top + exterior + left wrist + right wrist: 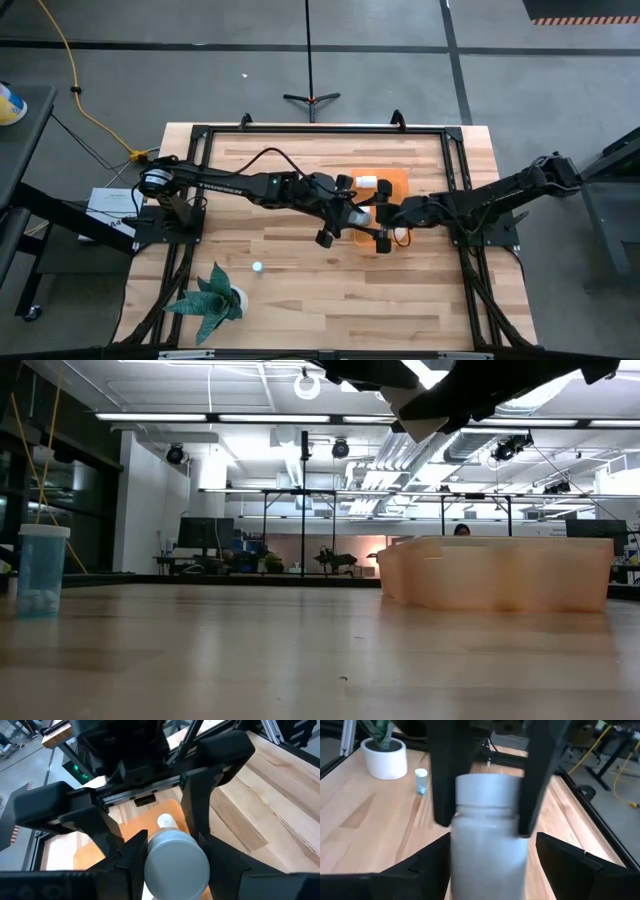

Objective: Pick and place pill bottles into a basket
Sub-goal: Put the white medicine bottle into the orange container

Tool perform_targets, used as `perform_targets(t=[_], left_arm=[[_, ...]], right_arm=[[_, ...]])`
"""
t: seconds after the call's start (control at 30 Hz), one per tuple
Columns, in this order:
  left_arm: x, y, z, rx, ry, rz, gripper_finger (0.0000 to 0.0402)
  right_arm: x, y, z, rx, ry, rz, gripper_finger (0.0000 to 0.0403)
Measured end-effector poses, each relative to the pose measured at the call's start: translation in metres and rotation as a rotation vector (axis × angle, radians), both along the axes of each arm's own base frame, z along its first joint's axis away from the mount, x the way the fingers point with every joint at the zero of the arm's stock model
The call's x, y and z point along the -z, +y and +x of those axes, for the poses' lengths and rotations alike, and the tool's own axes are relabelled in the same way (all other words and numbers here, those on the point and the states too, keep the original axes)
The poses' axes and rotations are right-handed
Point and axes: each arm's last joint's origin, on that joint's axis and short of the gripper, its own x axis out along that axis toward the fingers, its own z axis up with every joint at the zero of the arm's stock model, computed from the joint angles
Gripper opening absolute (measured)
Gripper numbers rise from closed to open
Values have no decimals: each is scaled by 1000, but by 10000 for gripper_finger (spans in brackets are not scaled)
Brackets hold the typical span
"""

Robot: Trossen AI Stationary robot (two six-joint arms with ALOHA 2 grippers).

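A white pill bottle (490, 825) hangs above the orange basket (396, 183), with my left gripper (350, 216) shut on it. My right gripper (385, 230) faces the left one across the basket and is open. Its fingers (420, 865) stand on either side of the bottle's near end; I cannot tell whether they touch it. Another white pill bottle (367, 181) lies on its side inside the basket (100, 851). In the low view both grippers hang above the basket (500, 575). My left gripper pinches the bottle's capped end (490, 790) between its two fingers (445, 785), one on each side. The fingers come from the table's left, slanting a little downward, and lie along the bottle. The bottle is clear of the basket, its other end pointing toward my right gripper.
A small bluish bottle with a white cap (257, 267) stands on the table toward the near left. Beside it a plant in a white pot (215, 298) stands at the near left corner. A black frame (200, 180) runs around the table's edges.
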Motion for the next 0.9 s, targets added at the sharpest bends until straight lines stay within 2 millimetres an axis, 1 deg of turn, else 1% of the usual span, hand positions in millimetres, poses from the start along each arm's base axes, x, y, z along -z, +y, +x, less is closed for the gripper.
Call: perform_targets(t=[0.3, 0.5, 0.7, 0.8, 0.9], left_arm=[[2, 0, -1, -2, 18, 2, 195], [2, 0, -1, -4, 18, 1, 198], [1, 0, -1, -5, 13, -1, 231], [2, 2, -2, -52, 27, 34, 250], [-4, 6, -14, -152, 78, 89, 261]], right_arm=[[-1, -1, 1, 6, 3, 10, 252], [-1, -1, 1, 3, 4, 19, 216], [0, -1, 1, 7, 2, 46, 158], [0, -2, 1, 30, 1, 38, 157], [2, -4, -1, 82, 26, 14, 157]])
